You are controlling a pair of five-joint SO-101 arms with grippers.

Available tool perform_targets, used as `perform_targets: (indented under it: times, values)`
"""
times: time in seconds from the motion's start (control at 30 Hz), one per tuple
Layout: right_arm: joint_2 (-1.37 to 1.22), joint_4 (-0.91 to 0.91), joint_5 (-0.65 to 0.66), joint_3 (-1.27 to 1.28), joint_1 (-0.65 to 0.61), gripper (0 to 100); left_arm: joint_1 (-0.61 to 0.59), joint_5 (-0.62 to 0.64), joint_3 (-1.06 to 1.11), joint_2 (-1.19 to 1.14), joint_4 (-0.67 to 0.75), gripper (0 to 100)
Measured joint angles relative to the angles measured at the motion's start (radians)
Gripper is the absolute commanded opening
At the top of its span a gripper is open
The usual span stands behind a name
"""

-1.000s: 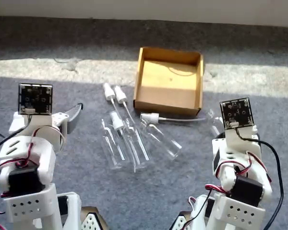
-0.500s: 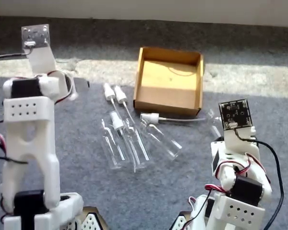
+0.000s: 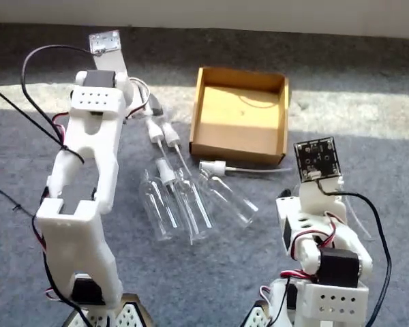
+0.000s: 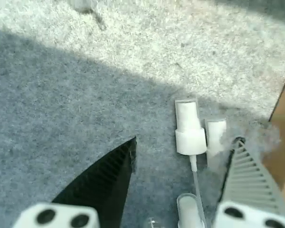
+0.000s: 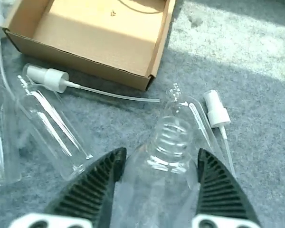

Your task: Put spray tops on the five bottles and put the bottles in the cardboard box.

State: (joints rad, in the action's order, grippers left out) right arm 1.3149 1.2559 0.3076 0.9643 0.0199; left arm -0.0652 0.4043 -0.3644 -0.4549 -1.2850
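My left gripper (image 4: 185, 140) is open just above the carpet, its fingers on either side of two white spray tops (image 4: 189, 128) lying side by side. From above, this gripper (image 3: 153, 111) sits at the far end of the spray tops (image 3: 162, 133), left of the cardboard box (image 3: 240, 122). Three clear bottles (image 3: 191, 201) lie in the middle, one with a top on it (image 3: 166, 172). My right gripper (image 5: 161, 152) holds a clear capless bottle (image 5: 165, 142) between its fingers. A second capless bottle (image 5: 187, 111) and a loose spray top (image 5: 216, 111) lie just beyond.
Another spray top with a long tube (image 3: 215, 167) lies in front of the box. The box (image 5: 99, 33) is empty and stands on grey carpet. The left arm (image 3: 88, 157) stretches over the left side; the right arm (image 3: 320, 225) stays low at the front right.
The left arm has come down from the front left and stretched forward to the two spray tops near the box. The right arm has shifted slightly to the left.
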Motion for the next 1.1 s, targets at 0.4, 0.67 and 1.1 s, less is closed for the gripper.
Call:
perform_targets:
  times: [0.4, 0.67, 1.1]
  values:
    - [0.0, 0.0, -0.043, 0.06, -0.193, 17.0, -0.032, 0.012, -0.091, -0.192, 0.037, 28]
    - [0.0, 0.0, -0.043, 0.06, -0.204, 17.0, 0.008, 0.048, -0.092, -0.203, 0.038, 28]
    - [0.0, 0.0, -0.043, 0.06, -0.204, 17.0, 0.009, 0.049, -0.103, -0.307, 0.054, 23]
